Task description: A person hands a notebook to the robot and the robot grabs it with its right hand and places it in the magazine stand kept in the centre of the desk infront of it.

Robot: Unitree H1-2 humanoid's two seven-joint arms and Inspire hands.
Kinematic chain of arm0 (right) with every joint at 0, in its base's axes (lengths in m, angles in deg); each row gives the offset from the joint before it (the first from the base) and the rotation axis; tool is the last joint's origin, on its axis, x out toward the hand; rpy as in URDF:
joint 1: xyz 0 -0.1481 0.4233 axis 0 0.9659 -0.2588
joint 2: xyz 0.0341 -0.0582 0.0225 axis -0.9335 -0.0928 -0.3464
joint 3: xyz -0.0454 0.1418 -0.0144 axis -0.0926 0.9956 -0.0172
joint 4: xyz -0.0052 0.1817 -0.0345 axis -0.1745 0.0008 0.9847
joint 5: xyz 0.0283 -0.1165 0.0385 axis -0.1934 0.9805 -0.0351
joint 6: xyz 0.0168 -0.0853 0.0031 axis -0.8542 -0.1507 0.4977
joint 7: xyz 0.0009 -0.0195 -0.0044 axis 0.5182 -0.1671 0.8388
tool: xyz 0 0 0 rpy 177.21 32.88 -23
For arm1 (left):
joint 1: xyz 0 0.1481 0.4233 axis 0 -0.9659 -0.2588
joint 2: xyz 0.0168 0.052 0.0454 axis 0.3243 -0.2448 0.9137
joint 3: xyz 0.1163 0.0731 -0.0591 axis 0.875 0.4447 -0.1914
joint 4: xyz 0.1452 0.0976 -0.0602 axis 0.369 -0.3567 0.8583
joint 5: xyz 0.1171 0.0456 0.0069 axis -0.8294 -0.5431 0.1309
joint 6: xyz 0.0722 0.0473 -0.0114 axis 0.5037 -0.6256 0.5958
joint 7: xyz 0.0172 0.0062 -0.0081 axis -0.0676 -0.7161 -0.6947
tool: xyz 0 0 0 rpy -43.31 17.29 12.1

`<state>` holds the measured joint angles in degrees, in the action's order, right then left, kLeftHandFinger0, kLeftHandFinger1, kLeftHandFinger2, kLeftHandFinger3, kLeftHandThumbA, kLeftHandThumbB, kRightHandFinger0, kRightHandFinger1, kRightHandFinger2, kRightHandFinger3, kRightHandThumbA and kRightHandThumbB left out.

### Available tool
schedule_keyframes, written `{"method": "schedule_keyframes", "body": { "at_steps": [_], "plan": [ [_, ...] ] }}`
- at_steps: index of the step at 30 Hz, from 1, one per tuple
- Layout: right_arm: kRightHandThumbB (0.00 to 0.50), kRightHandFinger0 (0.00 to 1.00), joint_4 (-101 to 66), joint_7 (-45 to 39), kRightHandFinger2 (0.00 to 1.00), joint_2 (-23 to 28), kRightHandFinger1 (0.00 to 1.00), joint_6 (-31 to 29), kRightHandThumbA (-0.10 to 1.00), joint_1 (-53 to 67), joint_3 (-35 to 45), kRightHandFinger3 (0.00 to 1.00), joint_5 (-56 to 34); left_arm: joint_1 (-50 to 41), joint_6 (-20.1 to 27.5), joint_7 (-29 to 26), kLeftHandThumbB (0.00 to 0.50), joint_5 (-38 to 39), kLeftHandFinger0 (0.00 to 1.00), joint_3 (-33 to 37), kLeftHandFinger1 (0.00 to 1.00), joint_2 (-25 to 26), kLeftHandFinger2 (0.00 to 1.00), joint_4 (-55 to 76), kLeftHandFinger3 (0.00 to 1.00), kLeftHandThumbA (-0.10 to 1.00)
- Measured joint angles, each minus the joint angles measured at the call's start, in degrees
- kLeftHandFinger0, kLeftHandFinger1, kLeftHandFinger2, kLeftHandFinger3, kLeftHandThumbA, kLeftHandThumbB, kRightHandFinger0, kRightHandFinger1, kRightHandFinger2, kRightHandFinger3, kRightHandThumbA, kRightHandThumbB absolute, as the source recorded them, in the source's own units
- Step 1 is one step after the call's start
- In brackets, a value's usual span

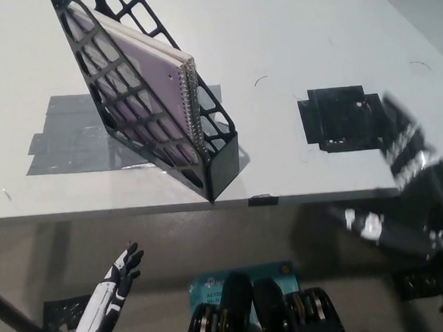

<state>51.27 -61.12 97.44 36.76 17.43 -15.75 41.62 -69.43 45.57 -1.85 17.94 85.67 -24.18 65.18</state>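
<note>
Seen from the head camera, a spiral-bound notebook (143, 73) with a purple cover stands inside a black lattice-sided magazine stand (218, 166), its wire spine facing the near, open end of the stand and its cover showing through the cut-outs of the side wall. The stand sits on a white tabletop (289, 47), close to the near edge, resting partly on a patch of grey tape (64, 143) stuck flat to the surface. To the right of the stand, well apart from it, a square of black tape (340, 120) marks the tabletop, and a small black tab (262, 201) lies at the table's front lip just beside the stand's near corner. The robot's black right hand (395, 199) is at the lower right of the frame, clear of the stand and holding nothing; it is streaked with motion blur, so whether its fingers are spread or pressed together cannot be told. The white left hand (119, 276) rests at the lower left, below the table's edge, its fingers spread and empty. A blue-green panel (214, 284) shows on the floor side beneath the table's front edge.
</note>
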Motion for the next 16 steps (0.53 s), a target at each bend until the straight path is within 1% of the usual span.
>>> {"method": "schedule_keyframes", "body": {
  "at_steps": [1,3,5,7,9,11,14,15,16],
  "plan": [
    [0.194,1.00,2.50,-0.29,1.00,0.32,1.00,-0.90,0.96,1.76,0.25,1.00,0.00,-0.02,0.00,0.00,0.500,0.04,0.98,0.00,1.00,-0.08,1.00,0.00,1.00,1.00],
    [0.167,1.00,5.20,-0.73,1.00,0.55,1.00,-1.91,0.95,3.79,0.56,1.00,-0.02,-0.08,0.00,0.00,0.500,0.10,1.00,0.00,1.00,-0.18,1.00,0.00,1.00,1.00],
    [0.177,1.00,8.66,-1.23,1.00,0.67,1.00,-3.35,0.93,6.47,1.08,1.00,-0.10,-0.34,0.00,0.01,0.500,0.25,1.00,0.00,1.00,-0.25,1.00,-0.02,1.00,1.00],
    [0.163,1.00,11.61,-1.67,1.00,0.68,1.00,-5.02,0.92,8.83,1.44,1.00,-0.14,-0.52,0.00,0.00,0.500,0.44,0.99,-0.06,1.00,-0.26,1.00,-0.35,1.00,1.00],
    [0.163,1.00,13.75,-2.25,1.00,0.68,1.00,-6.59,0.91,10.03,1.59,1.00,-0.18,-0.53,0.00,0.00,0.500,0.64,1.00,-0.17,1.00,-0.28,1.00,-0.71,1.00,1.00],
    [0.165,1.00,15.59,-2.86,1.00,0.67,1.00,-7.86,0.91,10.41,1.58,1.00,-0.22,-0.53,0.00,0.00,0.500,0.91,1.00,-0.38,1.00,-0.34,1.00,-1.02,1.00,1.00],
    [0.150,1.00,17.28,-3.60,1.00,0.58,1.00,-9.01,0.92,10.42,1.45,1.00,-0.22,-0.68,0.00,0.00,0.500,1.34,1.00,-0.49,1.00,-0.40,1.00,-1.16,1.00,1.00],
    [0.164,1.00,18.18,-3.82,1.00,0.52,1.00,-9.29,0.93,10.38,1.34,1.00,-0.18,-0.82,0.00,0.00,0.500,1.52,1.00,-0.54,1.00,-0.42,1.00,-1.17,1.00,1.00],
    [0.164,1.00,18.71,-3.99,1.00,0.49,1.00,-9.43,0.93,10.34,1.25,1.00,-0.15,-0.92,0.00,0.00,0.500,1.66,1.00,-0.61,1.00,-0.44,1.00,-1.17,1.00,1.00]
  ]
}}
